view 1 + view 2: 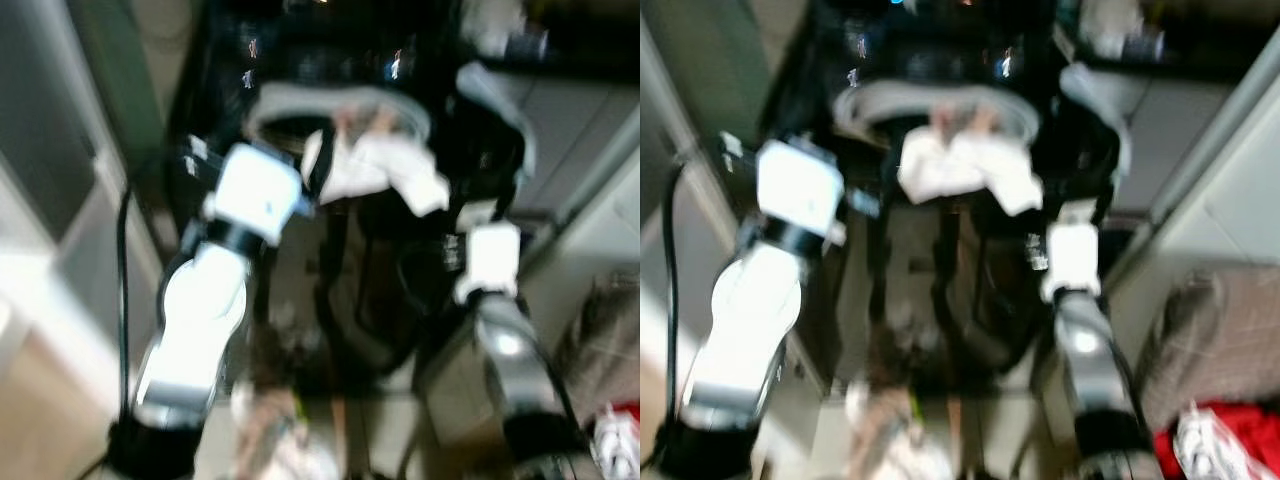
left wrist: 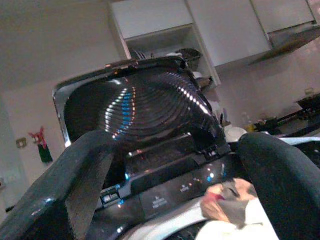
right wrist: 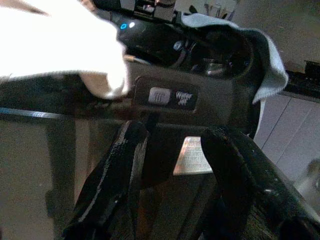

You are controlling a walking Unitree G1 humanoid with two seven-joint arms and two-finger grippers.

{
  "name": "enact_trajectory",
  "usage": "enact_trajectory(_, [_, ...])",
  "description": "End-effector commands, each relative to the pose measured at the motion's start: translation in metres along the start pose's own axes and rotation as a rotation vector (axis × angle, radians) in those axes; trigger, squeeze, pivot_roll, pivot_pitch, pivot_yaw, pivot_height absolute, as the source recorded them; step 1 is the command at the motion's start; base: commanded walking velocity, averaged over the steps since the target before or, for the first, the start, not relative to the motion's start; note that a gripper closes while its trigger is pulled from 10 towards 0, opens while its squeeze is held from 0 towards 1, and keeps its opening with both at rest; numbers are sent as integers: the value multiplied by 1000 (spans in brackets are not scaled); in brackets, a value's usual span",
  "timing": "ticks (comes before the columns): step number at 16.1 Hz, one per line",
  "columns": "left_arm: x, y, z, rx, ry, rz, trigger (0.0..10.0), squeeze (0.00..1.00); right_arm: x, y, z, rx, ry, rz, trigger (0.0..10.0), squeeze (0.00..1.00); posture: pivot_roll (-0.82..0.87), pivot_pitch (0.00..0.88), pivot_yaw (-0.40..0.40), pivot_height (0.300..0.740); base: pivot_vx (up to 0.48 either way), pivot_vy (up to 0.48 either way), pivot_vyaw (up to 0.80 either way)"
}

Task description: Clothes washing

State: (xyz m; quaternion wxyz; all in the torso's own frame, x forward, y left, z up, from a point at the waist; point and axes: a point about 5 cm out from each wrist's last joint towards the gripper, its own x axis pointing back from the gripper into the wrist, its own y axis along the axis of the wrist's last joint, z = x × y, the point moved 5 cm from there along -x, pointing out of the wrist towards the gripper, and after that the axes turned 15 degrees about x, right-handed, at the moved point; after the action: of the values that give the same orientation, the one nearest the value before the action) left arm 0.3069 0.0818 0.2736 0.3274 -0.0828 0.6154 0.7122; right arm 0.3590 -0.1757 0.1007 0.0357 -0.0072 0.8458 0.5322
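Observation:
A black top-loading washing machine (image 1: 340,300) stands in front of me with its lid (image 2: 140,100) raised. A white cloth (image 1: 375,165) hangs over the front of the grey drum rim (image 1: 340,100), with a pinkish piece beside it. My left gripper (image 2: 177,150) is open at the rim, just beside the white cloth (image 2: 235,227), with nothing between its fingers. My right gripper (image 3: 175,132) is open low against the machine's front panel, under the white cloth (image 3: 60,45), holding nothing. The head views are blurred.
A pale blue cloth (image 3: 270,60) lies over the machine's right top corner. A brownish bundle (image 1: 1220,330) and a red item (image 1: 1230,440) sit at the lower right. Light clothes (image 1: 280,430) lie at the machine's foot. A black cable (image 1: 122,300) runs down the left.

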Motion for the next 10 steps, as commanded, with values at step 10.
enact_trajectory(10, [14,11,12,-7,25,32,10000,0,-53,12,63,-94,95,192,10000,0,186,150,-15,732,0,0,0])
